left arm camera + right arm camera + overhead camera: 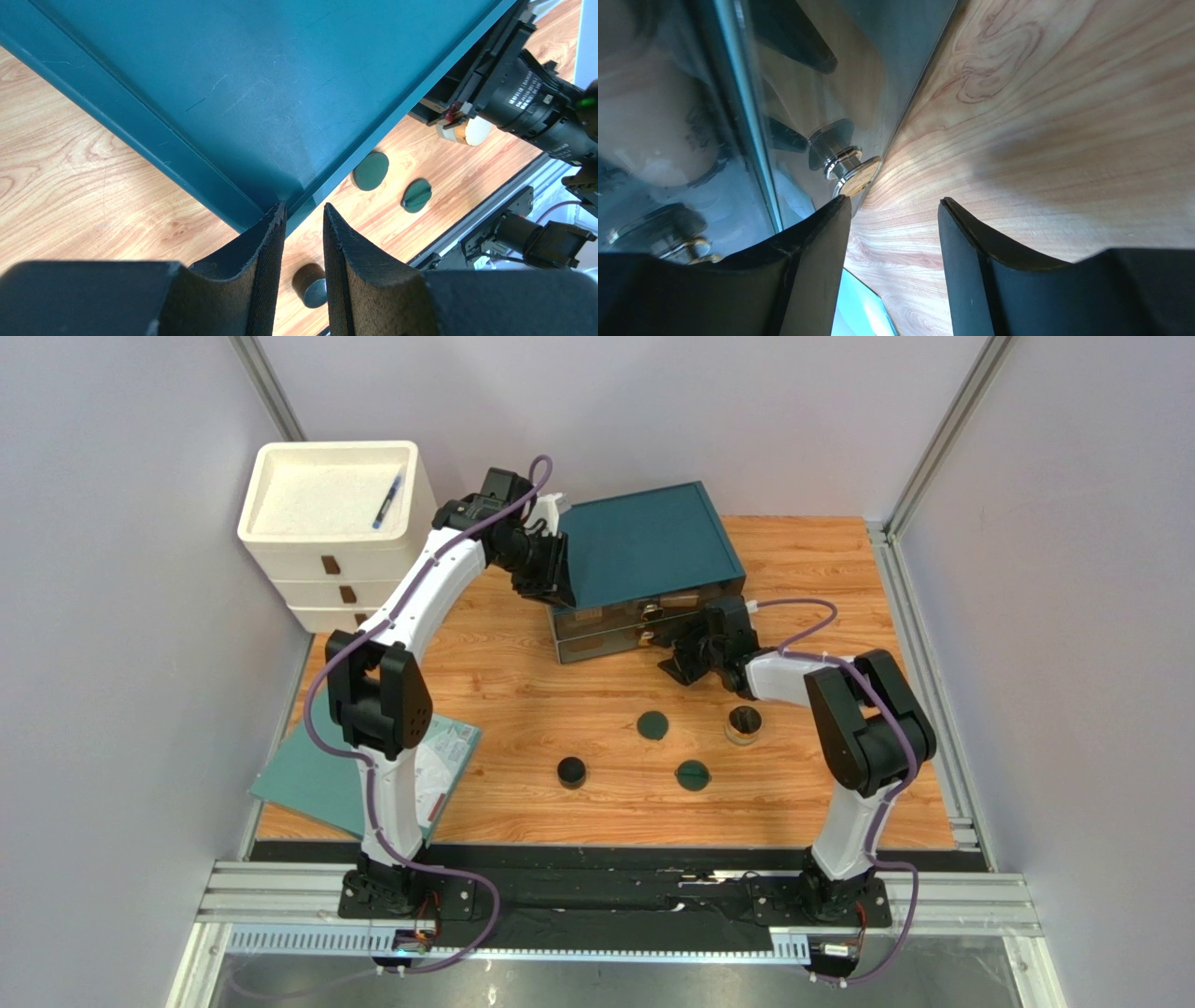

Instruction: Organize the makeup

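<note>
Four cosmetics [651, 725] loose on the table [533, 714]; the organizer [617, 633] is apparently being opened.
Left gripper [303, 211] is at a corner of the teal lid [246, 91]; right gripper [892, 210], parted and empty, sits beside the drawer knob [840, 157], likely its next grasp.

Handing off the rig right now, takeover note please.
Left gripper: fingertips at a corner of the teal lid, grip unclear.
Right gripper: open, empty, beside the drawer knob.
Loose on the table: black jar, green discs, gold-rimmed compact.
Done: nothing confirmed stowed; drawer contents blurred.
Left: put those four away.
</note>
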You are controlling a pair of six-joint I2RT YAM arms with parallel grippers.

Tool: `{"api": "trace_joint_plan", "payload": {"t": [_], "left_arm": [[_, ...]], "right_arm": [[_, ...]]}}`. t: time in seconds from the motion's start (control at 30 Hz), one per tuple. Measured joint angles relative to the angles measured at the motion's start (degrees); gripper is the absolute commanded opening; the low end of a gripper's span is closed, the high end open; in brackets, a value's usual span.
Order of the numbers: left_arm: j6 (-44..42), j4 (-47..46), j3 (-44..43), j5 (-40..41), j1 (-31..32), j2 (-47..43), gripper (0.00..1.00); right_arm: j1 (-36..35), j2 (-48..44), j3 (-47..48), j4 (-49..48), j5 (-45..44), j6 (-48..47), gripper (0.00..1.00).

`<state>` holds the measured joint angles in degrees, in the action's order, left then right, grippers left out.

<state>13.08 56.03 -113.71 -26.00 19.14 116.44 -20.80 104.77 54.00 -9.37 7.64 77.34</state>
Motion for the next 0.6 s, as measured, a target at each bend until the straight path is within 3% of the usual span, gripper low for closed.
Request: {"api": "trace_joint_plan", "payload": {"t": [0.6], "left_arm": [[-0.07, -0.09, 0.04, -0.09, -0.07, -0.04, 0.35]], "right_arm": [[0.00, 2.93, 1.01, -3.52, 3.30, 1.75, 0.52]]}}
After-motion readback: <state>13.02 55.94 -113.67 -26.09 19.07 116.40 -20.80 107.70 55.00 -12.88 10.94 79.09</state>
